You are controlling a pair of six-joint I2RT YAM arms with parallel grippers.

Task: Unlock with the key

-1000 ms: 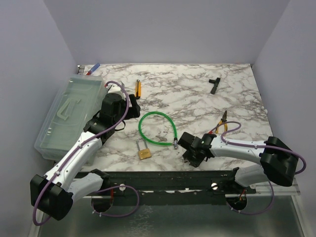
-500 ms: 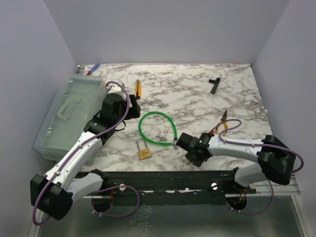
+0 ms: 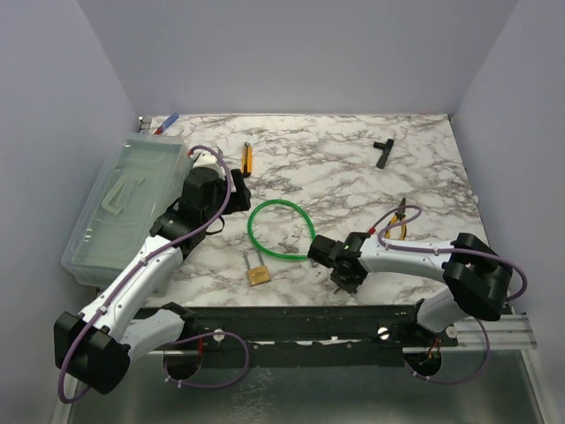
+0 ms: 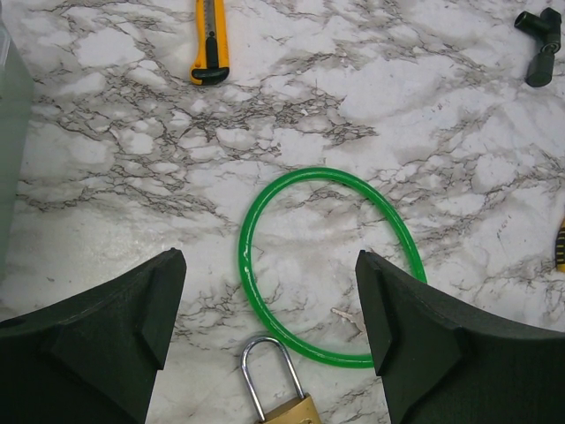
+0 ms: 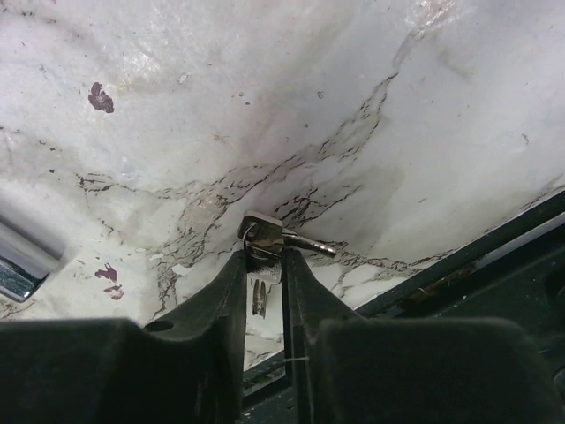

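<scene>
Two arms are at work here, and only the right one has anything in it: the right gripper [image 5: 263,256] has its fingers drawn close together on the key [image 5: 284,237]. The small silvery head and its ring are pinched between the tips, and the blade sticks out sideways to the right. It sits low over the marble table [image 3: 353,177] close to the near edge, and I can't tell whether the key has cleared the surface. The left gripper [image 4: 269,265] hangs with its fingers spread wide apart and holds nothing, looking down on the green cable loop [image 4: 250,265] and the shackle of the brass padlock [image 4: 281,408]. From above, the padlock [image 3: 257,275] lies flat just outside the loop's near side, a little to the left of the right gripper [image 3: 340,265] and not touching it. The yellow utility knife [image 3: 248,157], the black T-shaped tool [image 3: 382,150] and the pliers [image 3: 397,216] lie out of the way. I'd say the step in hand is picking up the key, and the unlocking itself is not yet begun. Next the key wants lifting and turning so the blade points at the keyhole. The left gripper would likely have to steady the padlock body, since a lock lying loose will slide away from a push.
</scene>
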